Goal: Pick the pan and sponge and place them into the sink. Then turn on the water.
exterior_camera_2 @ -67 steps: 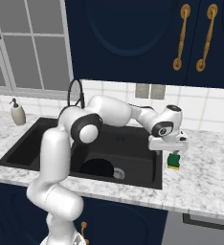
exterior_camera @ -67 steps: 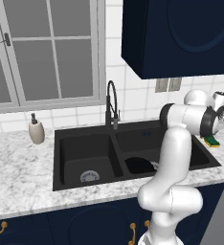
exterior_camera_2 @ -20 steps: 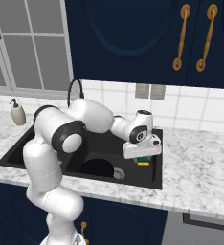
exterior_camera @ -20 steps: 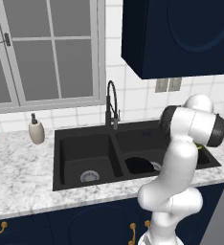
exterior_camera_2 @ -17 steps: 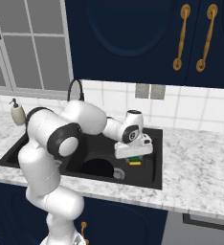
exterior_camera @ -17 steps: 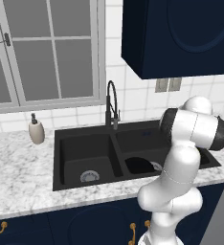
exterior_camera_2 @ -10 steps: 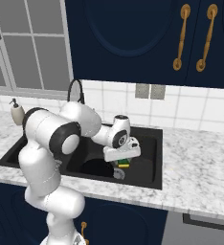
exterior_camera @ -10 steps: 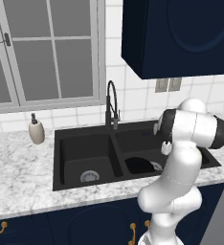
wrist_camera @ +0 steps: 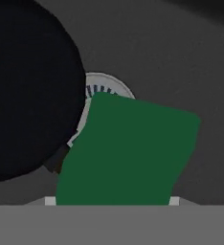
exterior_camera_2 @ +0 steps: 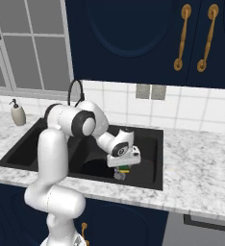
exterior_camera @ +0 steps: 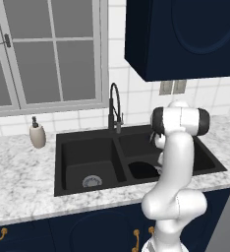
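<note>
Holding sponge [wrist_camera: 128, 153] – gripper [exterior_camera_2: 122, 172] clamped | sink [exterior_camera_2: 148, 139] right basin – pan [wrist_camera: 30, 91] inside

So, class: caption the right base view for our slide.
Gripper carries the sponge over the sink's right basin, beside the pan.

Soap dispenser [exterior_camera: 37, 136] stands beside the window [exterior_camera: 43, 51].

In the hand view the sponge [wrist_camera: 128, 153] sits between both fingertips and hides half the silver drain [wrist_camera: 103, 87] behind it. The pan [wrist_camera: 30, 91] (black, round) is cut by that view's left edge. The arm hides the pan's right part [exterior_camera: 142, 170].
</note>
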Tool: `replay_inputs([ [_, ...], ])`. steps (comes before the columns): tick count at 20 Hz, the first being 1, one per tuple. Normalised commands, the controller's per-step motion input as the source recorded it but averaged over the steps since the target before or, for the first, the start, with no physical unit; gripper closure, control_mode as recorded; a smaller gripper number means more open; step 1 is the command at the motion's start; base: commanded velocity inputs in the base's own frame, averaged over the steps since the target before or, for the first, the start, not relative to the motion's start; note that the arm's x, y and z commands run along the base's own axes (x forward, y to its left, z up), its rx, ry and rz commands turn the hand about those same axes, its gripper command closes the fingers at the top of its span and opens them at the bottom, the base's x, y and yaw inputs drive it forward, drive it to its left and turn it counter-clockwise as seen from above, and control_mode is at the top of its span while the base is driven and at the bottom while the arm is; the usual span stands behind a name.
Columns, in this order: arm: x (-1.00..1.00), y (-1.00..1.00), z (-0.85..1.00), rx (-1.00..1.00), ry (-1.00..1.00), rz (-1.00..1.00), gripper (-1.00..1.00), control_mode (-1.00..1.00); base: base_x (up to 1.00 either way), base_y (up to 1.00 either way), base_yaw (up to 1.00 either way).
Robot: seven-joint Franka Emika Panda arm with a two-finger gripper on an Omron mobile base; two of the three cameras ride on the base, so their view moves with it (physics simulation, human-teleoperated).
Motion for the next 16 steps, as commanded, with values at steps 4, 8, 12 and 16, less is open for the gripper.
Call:
replay_inputs([
  [4,0.32,0.0,-0.64,0.0,-0.01,-0.01,1.0,-1.0,0.0,0.0,0.0],
  [8,0.1,0.0,-0.58,-0.02,-0.03,-0.02,1.0,-1.0,0.0,0.0,0.0],
  [12,0.0,0.0,-0.41,0.0,-0.04,0.0,1.0,-1.0,0.0,0.0,0.0],
  [16,0.11,0.0,-0.18,0.0,-0.02,0.0,1.0,-1.0,0.0,0.0,0.0],
])
